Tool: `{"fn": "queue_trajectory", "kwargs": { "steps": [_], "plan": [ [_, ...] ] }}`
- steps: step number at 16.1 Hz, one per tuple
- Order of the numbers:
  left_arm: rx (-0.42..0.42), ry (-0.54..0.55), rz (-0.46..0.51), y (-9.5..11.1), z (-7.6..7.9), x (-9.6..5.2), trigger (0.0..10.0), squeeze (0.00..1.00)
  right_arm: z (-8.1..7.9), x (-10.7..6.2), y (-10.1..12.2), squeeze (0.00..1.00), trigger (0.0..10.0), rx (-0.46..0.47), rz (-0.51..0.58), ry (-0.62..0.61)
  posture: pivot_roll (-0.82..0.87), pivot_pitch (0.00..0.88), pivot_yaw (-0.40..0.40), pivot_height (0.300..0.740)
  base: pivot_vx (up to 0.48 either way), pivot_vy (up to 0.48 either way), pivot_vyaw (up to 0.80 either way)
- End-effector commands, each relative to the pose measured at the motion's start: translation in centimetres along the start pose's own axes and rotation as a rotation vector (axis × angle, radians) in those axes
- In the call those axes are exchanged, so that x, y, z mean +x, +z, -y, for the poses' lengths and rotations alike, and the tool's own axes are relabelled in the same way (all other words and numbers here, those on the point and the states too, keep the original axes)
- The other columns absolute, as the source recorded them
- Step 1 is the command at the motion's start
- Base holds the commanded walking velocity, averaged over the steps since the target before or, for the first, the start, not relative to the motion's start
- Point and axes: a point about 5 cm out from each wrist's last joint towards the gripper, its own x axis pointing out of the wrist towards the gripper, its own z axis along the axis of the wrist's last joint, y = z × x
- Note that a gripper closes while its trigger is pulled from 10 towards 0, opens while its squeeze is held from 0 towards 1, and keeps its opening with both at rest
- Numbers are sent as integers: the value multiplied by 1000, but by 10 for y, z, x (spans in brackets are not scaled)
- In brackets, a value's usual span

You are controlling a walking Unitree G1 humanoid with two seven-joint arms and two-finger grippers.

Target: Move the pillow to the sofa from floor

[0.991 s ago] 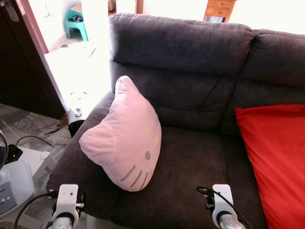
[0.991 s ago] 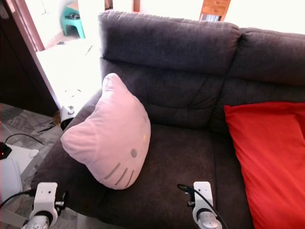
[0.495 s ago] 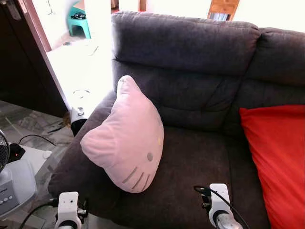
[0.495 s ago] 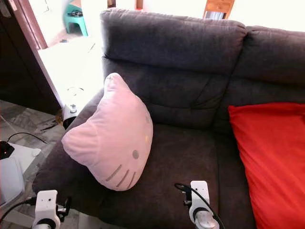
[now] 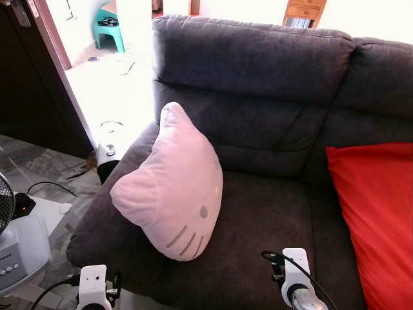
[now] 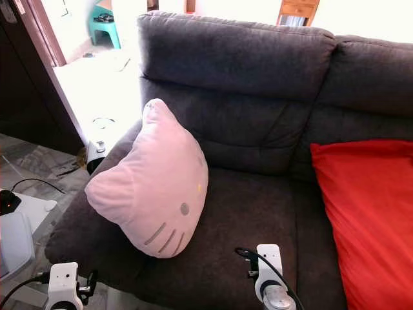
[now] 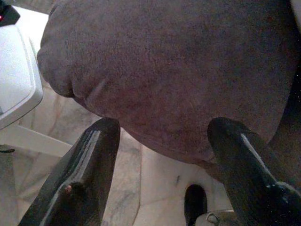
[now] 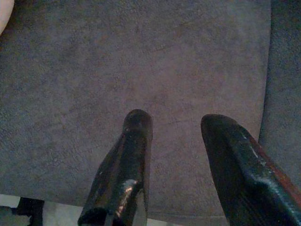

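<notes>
Left wrist sits lower in frame than earlier. We see left gripper [image 7: 162, 136] and right gripper [image 8: 181, 136] spread, empty. Pink cat-face pillow [image 5: 171, 187] leans on sofa [image 5: 271, 135] armrest (may topple floorward).

The dark grey sofa [image 5: 271, 213] carries two cushions. A pink cat-face pillow [image 5: 174, 187] stands tilted at 9 o'clock on the seat, leaning on the armrest and backrest. A red cushion [image 5: 377, 219] lies at 3 o'clock, well apart from it.
</notes>
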Motion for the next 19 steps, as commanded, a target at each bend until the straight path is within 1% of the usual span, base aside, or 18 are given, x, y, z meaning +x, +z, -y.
{"fn": "queue_trajectory", "kwargs": {
  "steps": [1,5,9,17,19],
  "plan": [
    [-25,15,1,0,0,0,10000,0,1,0,-2,0,10000,8,-12,-2,174,113,-51,740,0,0,0],
    [-31,11,18,1,2,1,10000,0,0,0,-2,0,10000,6,-13,5,172,113,-52,740,0,0,0],
    [-43,14,25,0,3,0,10000,0,3,-1,-5,0,10000,5,-32,7,172,114,-55,740,0,0,0],
    [-54,5,6,-7,5,-3,10000,0,5,-1,-6,0,10000,-3,-40,8,169,105,-54,740,0,0,0],
    [-58,4,17,-5,5,-3,10000,0,5,-1,-6,0,10000,-2,-42,10,169,102,-53,740,-281,0,0]
  ]
}}
